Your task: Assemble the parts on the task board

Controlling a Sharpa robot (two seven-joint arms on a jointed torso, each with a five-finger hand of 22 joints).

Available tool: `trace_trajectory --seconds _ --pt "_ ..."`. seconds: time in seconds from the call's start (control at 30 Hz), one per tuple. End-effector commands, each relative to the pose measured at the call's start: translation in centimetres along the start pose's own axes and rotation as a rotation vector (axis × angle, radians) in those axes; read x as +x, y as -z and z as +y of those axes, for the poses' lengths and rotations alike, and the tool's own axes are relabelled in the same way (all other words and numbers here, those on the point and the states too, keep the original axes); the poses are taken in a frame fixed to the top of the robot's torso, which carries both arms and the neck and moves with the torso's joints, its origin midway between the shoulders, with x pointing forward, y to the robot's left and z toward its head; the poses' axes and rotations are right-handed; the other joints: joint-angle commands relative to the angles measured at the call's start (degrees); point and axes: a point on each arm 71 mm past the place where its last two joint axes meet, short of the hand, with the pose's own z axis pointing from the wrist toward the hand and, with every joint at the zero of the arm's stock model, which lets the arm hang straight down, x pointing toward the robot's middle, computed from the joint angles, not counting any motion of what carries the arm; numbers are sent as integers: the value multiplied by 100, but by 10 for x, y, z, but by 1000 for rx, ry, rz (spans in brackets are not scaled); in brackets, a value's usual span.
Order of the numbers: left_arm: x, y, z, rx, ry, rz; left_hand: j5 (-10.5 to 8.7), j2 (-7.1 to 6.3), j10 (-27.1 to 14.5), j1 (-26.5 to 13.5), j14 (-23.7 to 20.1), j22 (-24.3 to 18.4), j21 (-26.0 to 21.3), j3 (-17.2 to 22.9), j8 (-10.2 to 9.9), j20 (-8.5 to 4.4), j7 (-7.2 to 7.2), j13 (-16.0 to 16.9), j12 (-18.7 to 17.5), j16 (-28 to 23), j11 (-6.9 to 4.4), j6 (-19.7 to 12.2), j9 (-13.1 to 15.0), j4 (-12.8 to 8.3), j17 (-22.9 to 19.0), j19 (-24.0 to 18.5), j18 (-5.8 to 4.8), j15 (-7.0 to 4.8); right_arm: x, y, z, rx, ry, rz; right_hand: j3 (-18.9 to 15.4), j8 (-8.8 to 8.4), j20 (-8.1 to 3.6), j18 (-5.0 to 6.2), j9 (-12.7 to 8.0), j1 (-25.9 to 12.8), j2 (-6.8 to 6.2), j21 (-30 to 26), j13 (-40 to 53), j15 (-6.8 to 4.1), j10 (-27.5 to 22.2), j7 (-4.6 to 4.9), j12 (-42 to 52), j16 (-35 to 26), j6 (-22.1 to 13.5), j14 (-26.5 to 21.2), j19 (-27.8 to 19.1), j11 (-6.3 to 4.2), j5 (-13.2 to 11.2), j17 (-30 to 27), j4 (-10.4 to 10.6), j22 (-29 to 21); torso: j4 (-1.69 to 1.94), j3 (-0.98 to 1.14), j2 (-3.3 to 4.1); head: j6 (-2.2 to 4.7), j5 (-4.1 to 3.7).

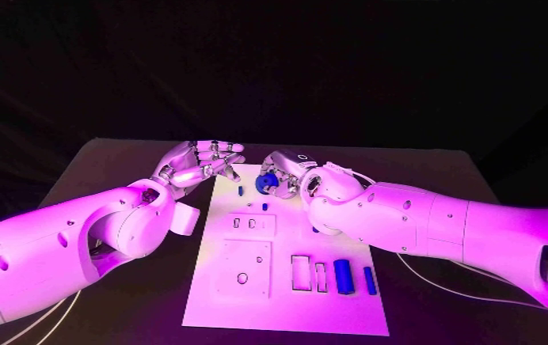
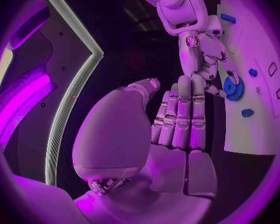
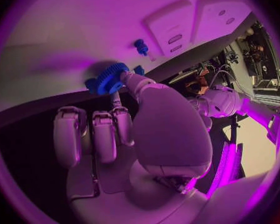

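Observation:
The white task board (image 1: 286,313) lies in the middle of the table. My right hand (image 1: 294,176) hovers over its far end and pinches a blue gear (image 1: 268,182) between thumb and a finger. In the right wrist view the gear (image 3: 109,78) sits at the thumb tip, close over the board (image 3: 65,30), near a small blue peg (image 3: 140,46). My left hand (image 1: 203,163) floats beside the board's far left corner, fingers extended and holding nothing. The left wrist view shows the left hand (image 2: 177,119) facing the right hand (image 2: 209,55) and the gear (image 2: 233,88).
Two small blue pegs (image 1: 241,191) (image 1: 265,206) stand on the board's far part. Two longer blue pieces (image 1: 343,271) (image 1: 370,280) lie at its near right, next to rectangular recesses (image 1: 302,272). A raised plate with holes (image 1: 245,266) is at the near left.

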Motion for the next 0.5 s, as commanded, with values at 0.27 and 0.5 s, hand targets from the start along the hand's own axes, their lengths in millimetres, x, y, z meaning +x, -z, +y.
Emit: trace_trajectory --seconds 0.27,0.5 --pt "2 0 -1 7 4 15 -24 -21 -34 -57 -26 5 31 37 -32 -1 61 9 -38 33 19 -32 8 -11 8 -25 66 9 2 2 -5 25 22 15 43 246 8 -103 726 -79 38 -28 313 -6 -16 -95 -45 3 137 497 13 14 17 1002 4 668 -2 -1 -2 -2 5" --pt "1 0 -1 7 3 14 -24 -21 -34 -57 -26 5 31 37 -32 -1 61 9 -38 33 19 -32 8 -11 8 -25 66 9 1 3 -7 23 15 -2 49 244 11 -104 729 -112 18 -27 310 -3 -20 -92 -49 0 131 495 15 17 15 993 0 671 2 1 2 0 2"
